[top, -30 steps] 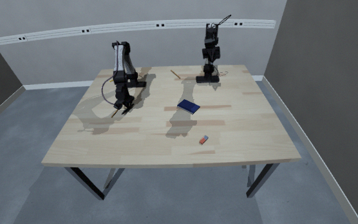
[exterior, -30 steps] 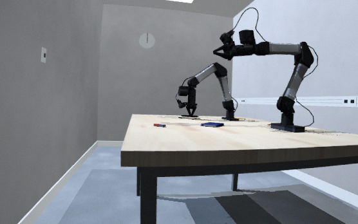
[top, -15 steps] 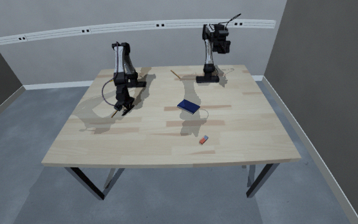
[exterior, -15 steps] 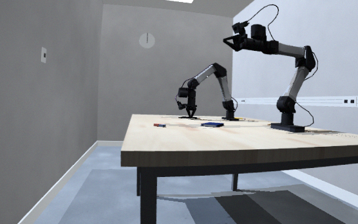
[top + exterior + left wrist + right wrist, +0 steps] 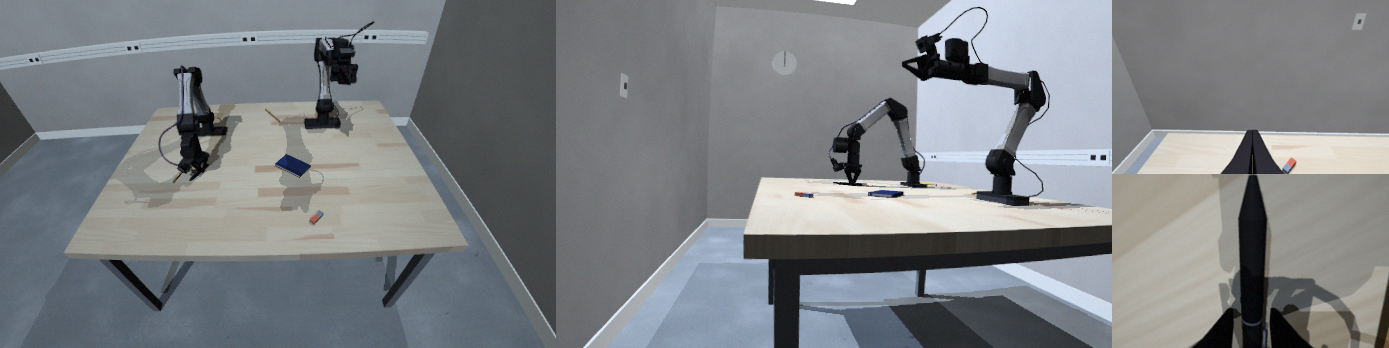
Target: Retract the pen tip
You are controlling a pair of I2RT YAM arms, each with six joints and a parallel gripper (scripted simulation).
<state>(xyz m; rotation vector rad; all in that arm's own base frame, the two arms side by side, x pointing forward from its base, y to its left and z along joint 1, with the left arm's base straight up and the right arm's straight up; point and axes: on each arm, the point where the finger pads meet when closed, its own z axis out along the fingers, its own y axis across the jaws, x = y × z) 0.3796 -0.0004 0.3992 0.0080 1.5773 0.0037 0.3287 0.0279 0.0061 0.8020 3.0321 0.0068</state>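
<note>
On the wooden table [image 5: 240,230] [image 5: 836,215] [image 5: 1205,151] [image 5: 1162,263], the black, smooth-barrelled ballpoint pen [image 5: 193,177] [image 5: 839,183] [image 5: 1253,259] is lying between the parted fingers of my right gripper [image 5: 197,172] [image 5: 852,182] [image 5: 1251,314], with gaps showing on both sides; I am not gripping it. My right wrist view is showing its pale ring, while my left wrist view is showing the red-and-blue block eraser [image 5: 316,217] [image 5: 804,194] [image 5: 1289,165] but no pen. The pen's tapered end is pointing away from my right gripper, its long axis running lengthwise between the fingers. I am holding my left gripper [image 5: 346,75] [image 5: 903,64] [image 5: 1252,137] raised, fingers together.
</note>
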